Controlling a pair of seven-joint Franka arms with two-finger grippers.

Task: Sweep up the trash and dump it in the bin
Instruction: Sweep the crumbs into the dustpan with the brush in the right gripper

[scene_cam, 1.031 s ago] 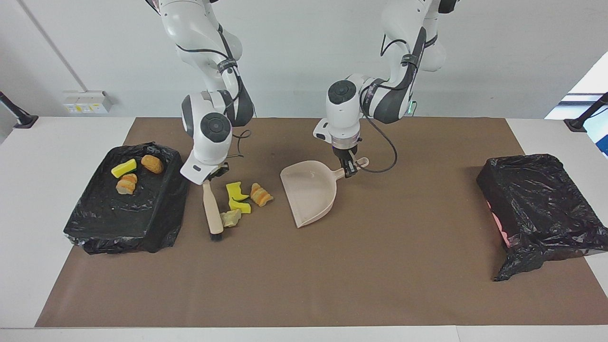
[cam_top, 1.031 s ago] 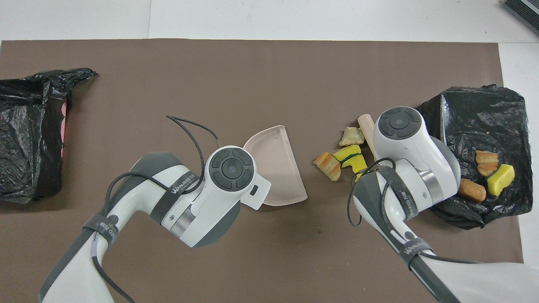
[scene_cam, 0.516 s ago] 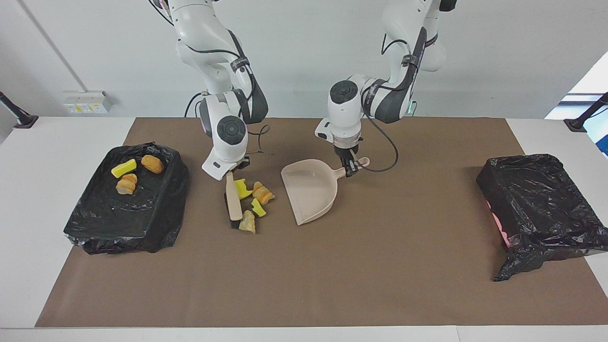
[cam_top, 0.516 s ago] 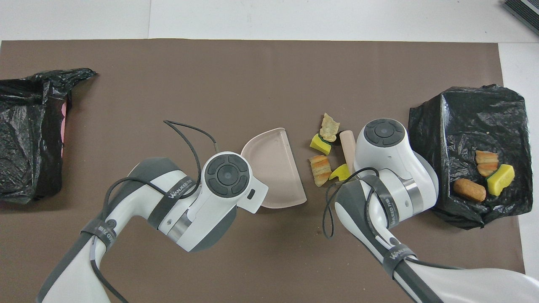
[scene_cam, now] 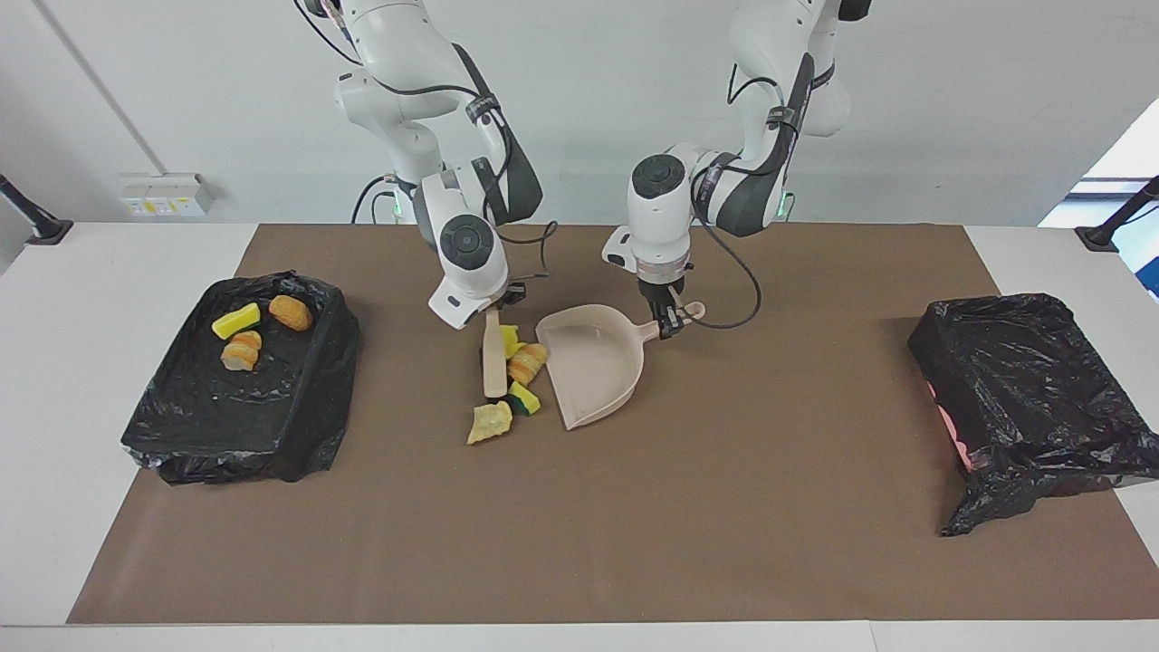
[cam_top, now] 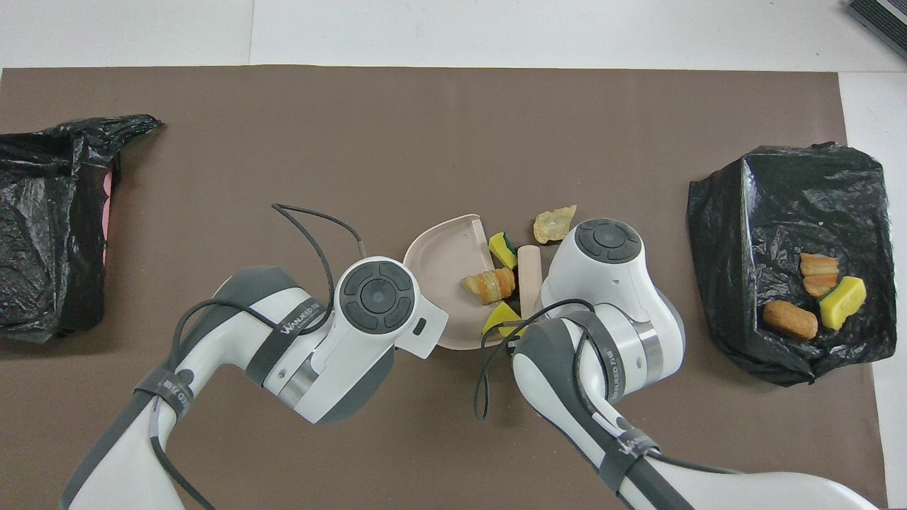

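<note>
My right gripper (scene_cam: 493,319) is shut on the handle of the beige brush (scene_cam: 494,362), which stands bristles-down on the mat beside the dustpan's mouth. Loose trash lies between brush and pan: an orange-striped chunk (scene_cam: 526,362) (cam_top: 489,285) at the pan's open edge, a yellow chunk (scene_cam: 510,340), a yellow-green chunk (scene_cam: 523,398) and a pale beige chunk (scene_cam: 490,422) off the brush tip. My left gripper (scene_cam: 668,324) is shut on the handle of the beige dustpan (scene_cam: 593,362) (cam_top: 443,262), which rests on the mat.
A black-lined bin (scene_cam: 299,417) (cam_top: 786,205) at the right arm's end holds a yellow, a tan-brown and an orange-striped chunk. A second black-lined bin (scene_cam: 1023,389) (cam_top: 42,212) sits at the left arm's end. A brown mat (scene_cam: 634,525) covers the table.
My right arm has swept the brush toward the dustpan, pushing the loose chunks up to the pan's mouth. The beige chunk slid off past the brush tip. The left arm and dustpan barely moved.
</note>
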